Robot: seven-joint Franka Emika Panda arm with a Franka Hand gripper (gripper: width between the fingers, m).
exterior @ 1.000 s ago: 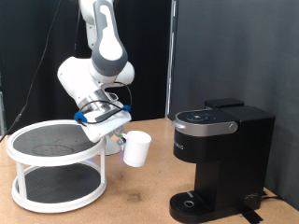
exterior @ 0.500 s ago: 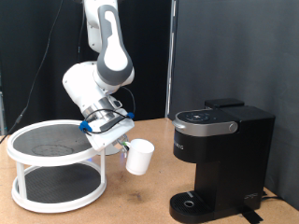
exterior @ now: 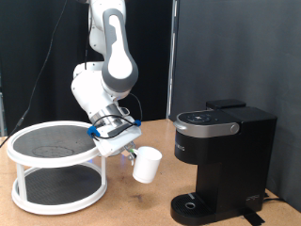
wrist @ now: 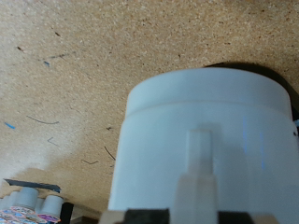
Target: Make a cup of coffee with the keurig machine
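White two-tier round rack (exterior: 38, 181) on tabletop (exterior: 132, 202)

My arm bends down from the exterior view's top, wrist tilted toward the exterior view's right, and my gripper (exterior: 134, 154) is clamped on the cup (exterior: 146, 166), carried off the table.

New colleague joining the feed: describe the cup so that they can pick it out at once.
Find the black keurig machine at the exterior view's right. To its left, the white arm's claw carries the cup tilted above the wooden table. It is the only small plain white cylinder, unlike the wide two-tier round rack further left.
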